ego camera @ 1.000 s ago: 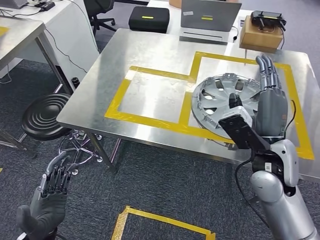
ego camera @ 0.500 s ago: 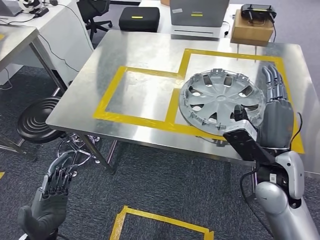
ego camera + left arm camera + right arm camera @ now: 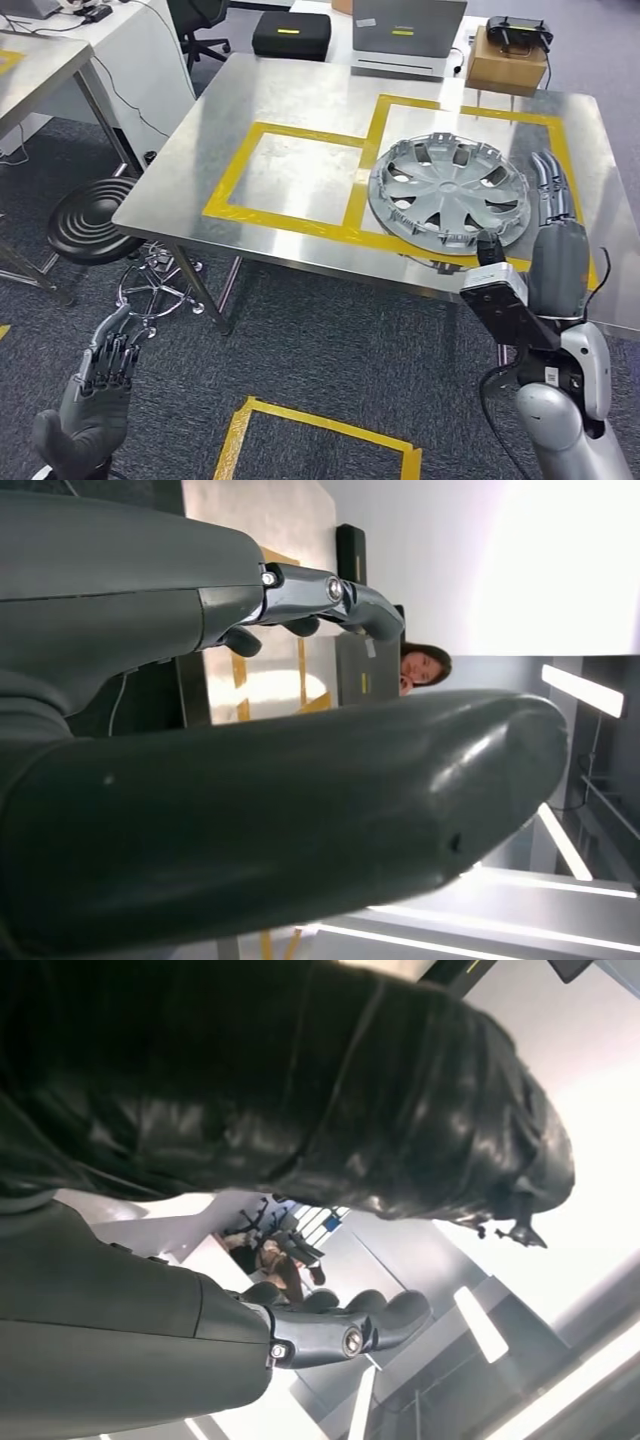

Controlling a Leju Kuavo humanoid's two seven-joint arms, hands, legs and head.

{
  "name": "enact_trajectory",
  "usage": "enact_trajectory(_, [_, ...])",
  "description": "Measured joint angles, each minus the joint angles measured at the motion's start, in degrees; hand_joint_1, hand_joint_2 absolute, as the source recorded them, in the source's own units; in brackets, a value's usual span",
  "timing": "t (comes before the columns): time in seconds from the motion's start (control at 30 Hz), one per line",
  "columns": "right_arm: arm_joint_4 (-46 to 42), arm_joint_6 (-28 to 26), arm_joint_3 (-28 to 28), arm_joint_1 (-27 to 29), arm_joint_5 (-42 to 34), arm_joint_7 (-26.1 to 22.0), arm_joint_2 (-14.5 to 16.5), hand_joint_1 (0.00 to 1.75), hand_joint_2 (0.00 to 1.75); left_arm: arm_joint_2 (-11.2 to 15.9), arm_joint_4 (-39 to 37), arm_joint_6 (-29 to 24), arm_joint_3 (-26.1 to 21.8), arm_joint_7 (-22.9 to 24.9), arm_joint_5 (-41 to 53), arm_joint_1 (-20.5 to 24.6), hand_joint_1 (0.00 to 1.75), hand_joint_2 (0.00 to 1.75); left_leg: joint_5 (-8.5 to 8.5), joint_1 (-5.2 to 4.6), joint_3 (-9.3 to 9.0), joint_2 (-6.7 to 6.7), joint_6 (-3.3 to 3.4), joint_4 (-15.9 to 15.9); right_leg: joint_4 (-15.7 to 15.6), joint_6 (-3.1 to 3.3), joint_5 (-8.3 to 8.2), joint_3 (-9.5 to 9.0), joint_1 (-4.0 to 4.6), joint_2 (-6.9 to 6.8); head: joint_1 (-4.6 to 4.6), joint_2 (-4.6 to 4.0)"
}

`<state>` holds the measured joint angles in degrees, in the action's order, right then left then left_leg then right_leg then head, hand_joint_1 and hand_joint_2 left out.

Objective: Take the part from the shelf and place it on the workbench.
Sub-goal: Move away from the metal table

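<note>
Left hand [image 3: 98,395] hangs low at 8 o'clock over the carpet, fingers apart, holding nothing. Wheel cover [image 3: 450,190] lies flat, face down, round, inside the right taped square on the workbench [image 3: 302,100]. Right hand [image 3: 557,240] at 4 o'clock beside its rim, fingers straight, empty.

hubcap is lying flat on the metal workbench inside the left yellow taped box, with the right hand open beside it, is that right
Not quite. The hubcap lies flat on the metal workbench, but in the right yellow taped box, not the left one, which is bare. The head view shows this. The right hand is indeed open beside it, apart from the rim.
</note>
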<state>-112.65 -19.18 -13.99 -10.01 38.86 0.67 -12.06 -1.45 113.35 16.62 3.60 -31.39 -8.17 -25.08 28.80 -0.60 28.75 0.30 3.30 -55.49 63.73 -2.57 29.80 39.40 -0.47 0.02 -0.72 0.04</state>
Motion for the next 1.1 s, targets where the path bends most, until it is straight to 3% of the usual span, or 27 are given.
enact_trajectory(0.07, [-0.03,-0.02,0.14,0.27,-0.20,-0.02,-0.01,0.00,0.00,0.03,-0.01,-0.06,0.03,0.01,0.03,-0.06,0.00,0.00,-1.20,0.02,1.68,0.08,0.00,-0.19,6.81,-0.51,4.37,1.24,-0.17,-0.02,0.12,0.00])
enact_trajectory(0.1, [-0.03,-0.03,0.17,0.44,-0.25,-0.12,-0.01,0.00,0.00,0.05,-0.02,-0.09,0.04,0.01,0.05,-0.06,0.00,0.00,-1.75,0.04,2.55,0.13,-0.07,-0.37,9.11,-0.72,4.75,1.16,-0.22,-0.04,0.11,0.00])
enact_trajectory(0.13, [-0.06,-0.06,0.21,0.64,-0.23,-0.33,-0.01,0.00,0.00,0.07,-0.02,-0.13,0.04,0.01,0.08,-0.06,0.00,0.00,-2.26,0.08,3.48,0.18,-0.19,-0.65,9.84,-0.90,3.98,0.27,-0.25,-0.05,0.12,0.00])
enact_trajectory(0.17, [-0.14,-0.10,0.23,0.86,-0.11,-0.67,-0.03,0.00,0.00,0.07,-0.02,-0.16,0.04,0.01,0.08,-0.07,0.00,0.00,-2.64,0.15,4.29,0.20,-0.35,-0.98,8.22,-1.00,2.36,-1.69,-0.29,-0.08,0.11,0.00])
enact_trajectory(0.23, [-0.51,-0.23,0.28,1.35,0.13,-1.73,-0.11,0.00,0.00,0.07,-0.02,-0.20,0.03,0.01,0.06,-0.10,0.00,0.00,-3.21,0.21,5.63,0.21,-0.83,-1.88,0.53,-1.10,0.55,-7.76,-0.32,-0.10,0.13,0.00])
enact_trajectory(0.27, [-0.82,-0.31,0.31,1.64,0.09,-2.35,-0.20,0.00,0.00,0.08,-0.01,-0.24,0.02,0.01,0.04,-0.14,0.00,0.00,-3.47,0.17,6.10,0.19,-1.12,-2.29,-3.11,-0.90,0.78,-10.27,-0.27,-0.07,0.10,0.00])
enact_trajectory(0.33, [-1.45,-0.39,0.44,2.53,-0.44,-3.57,-0.36,0.00,0.00,0.08,0.00,-0.32,0.01,0.01,0.00,-0.27,0.00,0.00,-4.09,0.05,6.60,0.15,-1.71,-2.79,-6.65,-0.25,1.85,-12.17,-0.05,0.00,0.14,0.00])
enact_trajectory(0.4, [-2.00,-0.36,0.57,3.76,-1.08,-4.45,-0.47,0.00,0.00,0.07,0.00,-0.36,0.00,0.01,-0.02,-0.53,0.00,0.00,-4.22,0.09,6.87,0.08,-2.30,-3.00,-6.83,0.81,1.42,-11.29,-0.13,-0.11,0.18,0.00])
enact_trajectory(0.43, [-2.28,-0.31,0.60,4.30,-1.31,-4.77,-0.50,0.00,0.00,0.07,0.00,-0.38,-0.01,0.01,-0.01,-0.68,0.00,0.00,-3.26,0.15,7.18,0.02,-2.61,-3.57,-6.85,1.43,1.02,-10.87,-0.20,-0.20,0.09,0.00])
enact_trajectory(0.5, [-2.92,-0.20,0.61,5.18,-1.55,-5.20,-0.52,0.00,0.00,0.07,0.00,-0.44,-0.04,0.01,0.04,-0.89,0.00,0.00,1.70,0.35,8.53,-0.06,-3.25,-8.02,-6.90,2.43,-0.08,-9.83,-0.32,-0.38,-0.10,0.00])
enact_trajectory(0.57, [-3.35,-0.12,0.62,5.93,-1.63,-5.33,-0.54,0.00,0.00,0.07,0.00,-0.49,-0.04,0.01,0.09,-0.94,0.00,0.00,6.79,0.58,10.04,-0.06,-3.67,-15.44,-6.76,2.70,-1.33,-8.58,-0.25,-0.41,-0.22,0.00])
enact_trajectory(0.6, [-3.45,-0.04,0.63,6.23,-1.67,-5.38,-0.55,0.00,0.00,0.07,0.00,-0.49,-0.04,0.01,0.10,-0.94,0.00,0.00,7.54,0.67,10.14,-0.06,-3.76,-18.09,-6.62,2.68,-1.93,-7.83,-0.21,-0.40,-0.22,0.00])
enact_trajectory(0.63, [-3.52,0.08,0.63,6.51,-1.75,-5.45,-0.55,0.00,0.00,0.07,0.00,-0.49,-0.05,0.01,0.11,-0.93,0.00,0.00,7.02,0.72,9.53,-0.06,-3.78,-18.96,-6.44,2.63,-2.42,-7.03,-0.19,-0.40,-0.22,0.00])
enact_trajectory(0.67, [-3.67,0.26,0.64,6.79,-1.89,-5.59,-0.55,0.00,0.00,0.07,0.00,-0.49,-0.05,0.01,0.11,-0.93,0.00,0.00,5.56,0.75,7.93,-0.06,-3.69,-17.62,-6.23,2.53,-2.84,-6.25,-0.18,-0.39,-0.23,0.00])
enact_trajectory(0.7, [-3.90,0.46,0.64,7.08,-2.05,-5.80,-0.56,0.00,0.00,0.07,0.00,-0.49,-0.07,0.01,0.13,-0.93,0.00,0.00,3.89,0.75,5.38,-0.08,-3.48,-14.24,-5.98,2.39,-3.20,-5.57,-0.17,-0.38,-0.23,0.00])
enact_trajectory(0.77, [-4.52,0.74,0.64,7.77,-2.30,-6.34,-0.57,0.00,0.87,0.07,0.05,-0.49,-0.09,0.01,0.24,-0.94,0.00,0.00,2.56,0.60,-0.23,-0.13,-2.85,-5.48,-5.61,1.98,-3.78,-4.60,-0.06,-0.39,-0.21,0.00])
enact_trajectory(0.83, [-5.07,0.79,0.63,8.69,-2.14,-7.03,-0.57,0.00,1.75,0.06,0.13,-0.49,-0.18,0.03,0.38,-0.96,0.00,0.00,3.01,0.35,-2.64,-0.17,-2.34,-0.81,-5.57,1.36,-4.42,-4.23,-0.02,-0.57,-0.17,0.00])
enact_trajectory(0.93, [-5.67,0.70,0.57,10.40,-1.10,-7.91,-0.60,0.00,1.75,0.00,0.15,-0.37,-0.41,0.22,0.46,-1.08,0.00,0.00,1.99,0.34,-2.07,-0.42,-1.39,-0.04,-5.40,0.28,-4.60,-3.82,-0.25,-0.82,-0.13,0.00])
enact_trajectory(1.0, [-5.95,0.63,0.53,11.55,-0.18,-8.16,-0.62,0.00,1.75,-0.18,0.15,-0.32,-0.52,0.55,0.53,-1.14,0.00,0.00,0.90,0.54,-1.35,-0.68,-0.72,0.25,-1.61,-0.22,-1.44,-2.11,-0.27,-0.54,0.04,0.00])
enact_trajectory(1.07, [-6.02,0.59,0.45,12.97,0.85,-8.23,-0.62,0.00,1.75,-0.38,0.15,-0.22,-0.57,1.19,0.75,-1.25,0.00,0.00,0.05,0.45,-0.27,-1.10,-0.45,0.14,5.79,-0.49,3.07,0.57,-0.25,-0.29,0.15,0.00])
enact_trajectory(1.1, [-6.02,0.56,0.37,13.81,1.39,-8.23,-0.62,0.00,1.75,-0.45,0.15,-0.13,-0.57,1.59,0.86,-1.33,0.00,0.00,-0.34,0.39,0.31,-1.38,-0.46,0.05,8.72,-0.54,4.39,1.39,-0.25,-0.25,0.14,0.00])
